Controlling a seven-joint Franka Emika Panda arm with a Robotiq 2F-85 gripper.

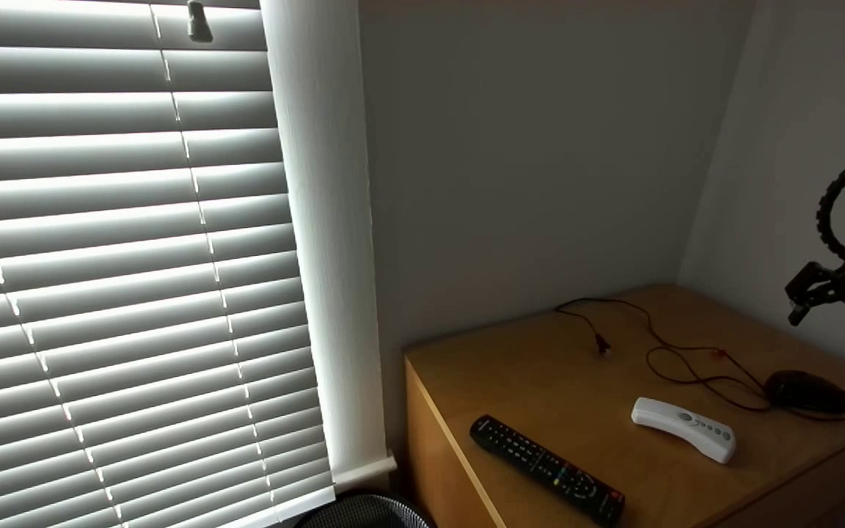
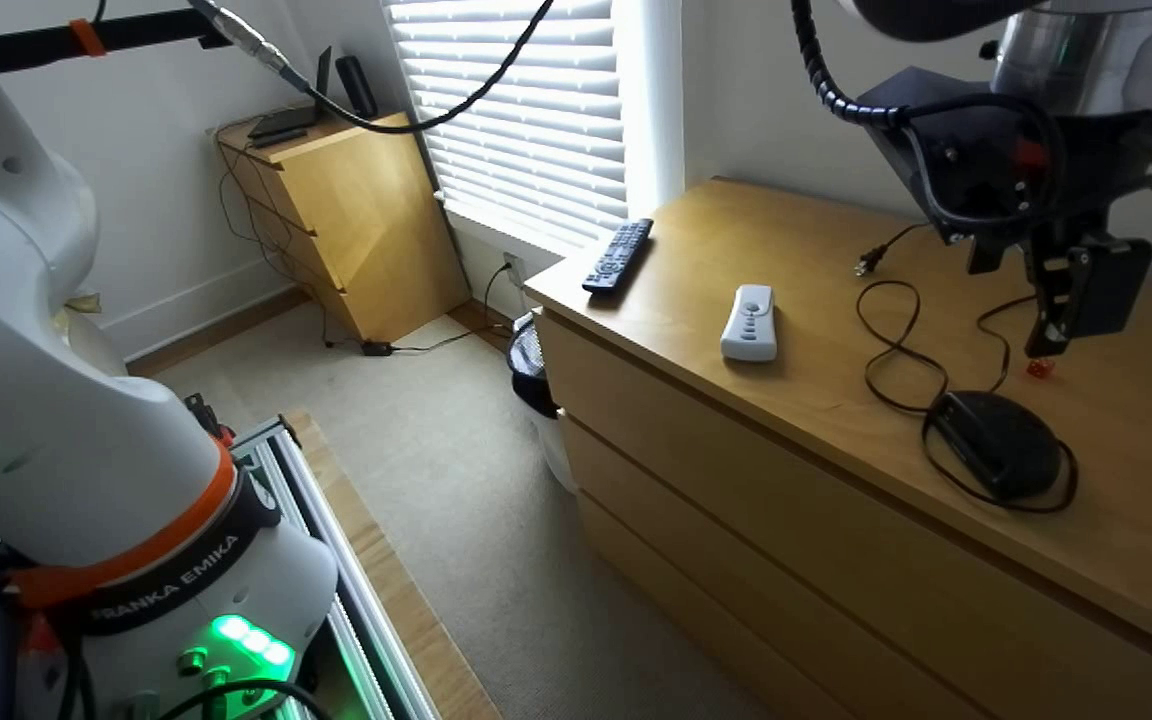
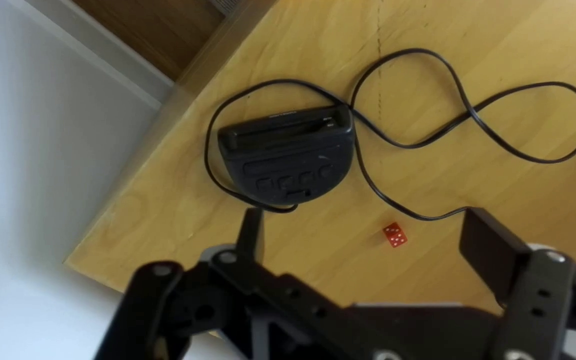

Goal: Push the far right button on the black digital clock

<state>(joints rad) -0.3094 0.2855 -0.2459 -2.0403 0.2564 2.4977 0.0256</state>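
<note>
Black clock (image 3: 288,157) on dresser (image 2: 806,470), below claw (image 1: 836,325), apart

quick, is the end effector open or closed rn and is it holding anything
End effector: open, jaws wide apart, holding nothing; it hangs clear of the black clock.

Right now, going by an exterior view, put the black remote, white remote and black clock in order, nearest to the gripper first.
In an exterior view, from the gripper:
1. Black clock: rightmost, below the gripper in the picture.
2. White remote: middle, between the other two.
3. Black remote: leftmost of the three.
</note>
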